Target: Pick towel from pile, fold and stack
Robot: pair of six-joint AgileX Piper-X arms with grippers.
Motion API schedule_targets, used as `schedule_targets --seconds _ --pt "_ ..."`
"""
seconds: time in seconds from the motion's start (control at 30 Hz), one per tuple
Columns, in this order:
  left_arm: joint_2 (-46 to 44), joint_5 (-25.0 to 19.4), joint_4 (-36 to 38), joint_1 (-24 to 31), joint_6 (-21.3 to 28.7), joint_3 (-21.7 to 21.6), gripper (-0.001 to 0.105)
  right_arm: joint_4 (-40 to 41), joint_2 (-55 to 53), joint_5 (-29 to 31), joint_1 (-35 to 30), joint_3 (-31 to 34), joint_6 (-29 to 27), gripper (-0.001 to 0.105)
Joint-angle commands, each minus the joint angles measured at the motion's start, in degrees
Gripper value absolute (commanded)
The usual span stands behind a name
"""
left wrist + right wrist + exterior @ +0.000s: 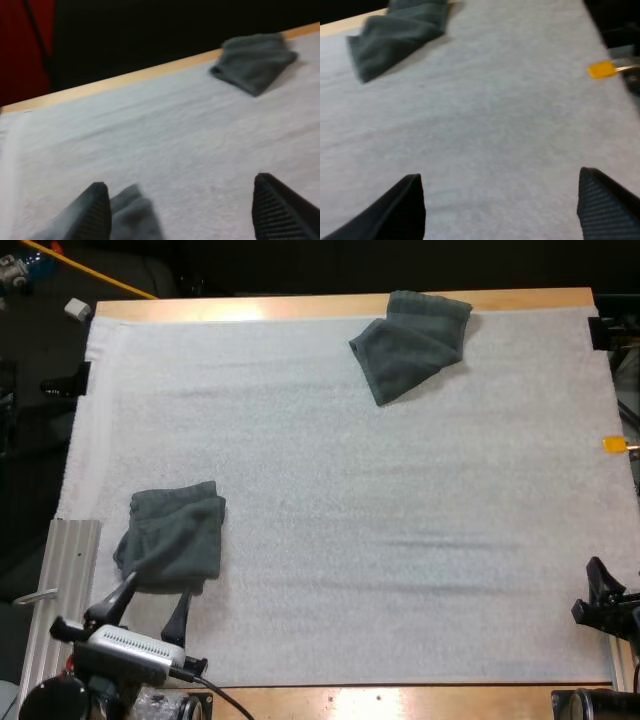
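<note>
- The left gripper is released, its fingers spread wide at the near edge of the near towel.
- That dark grey-green near towel lies roughly squared by the white mat's left edge, towards the near left corner.
- The far towel lies rumpled at the mat's far edge, partly over it.
- The right gripper is released over bare mat, near the near right corner.

Part of the near towel lies hidden behind the left pincer
</note>
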Motion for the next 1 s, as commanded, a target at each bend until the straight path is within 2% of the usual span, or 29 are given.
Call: schedule_targets --seconds 0.0,0.1,0.23,0.3,0.5,0.57,0.7,0.73,0.9,0.97 --pt "3.75 5.0 -1.29 -1.44 -1.86 -2.42 0.059 1.21 3.59 -4.87 0.05 -4.12 -0.24 0.063" --pt "6.92 8.02 -1.53 -2.44 -2.2 -3.94 0.059 1.82 6.34 -9.26 -0.05 -6.56 -0.49 0.063" --pt "10.78 9.91 -1.82 -4.18 -2.13 -6.05 0.059 2.76 10.22 -15.12 -0.17 -9.81 -1.01 0.063" --pt "10.68 9.64 -1.95 -4.6 -2.14 -6.4 0.058 2.54 10.01 -13.41 -0.03 -9.78 -0.9 0.063" --pt "16.31 13.25 -3.24 -9.62 -2.45 -11.98 0.058 3.76 14.89 -20.02 0.12 -17.17 -0.58 0.063" --pt "17.29 13.29 -3.38 -10.41 -2.46 -12.69 0.058 3.61 15.99 -21.59 0.12 -18.08 -0.12 0.063" --pt "18.9 13.26 -3.63 -10.93 -2.4 -13.5 0.058 -0.84 20.3 -25.1 -0.12 -18.56 2.62 0.063" --pt "19.45 13.27 -3.84 -10.82 -2.37 -13.62 0.058 -4.47 23.0 -25.99 0.12 -18.48 4.69 0.063" --pt "20.33 13.47 -4.12 -10.84 -2.21 -13.83 0.058 -15.7 32.53 -25.39 4.62 -18.35 10.54 0.063" --pt "20.24 13.39 -4.12 -10.88 -2.36 -13.74 0.058 -16.4 33.04 -24.79 5.58 -18.42 11.01 0.063"
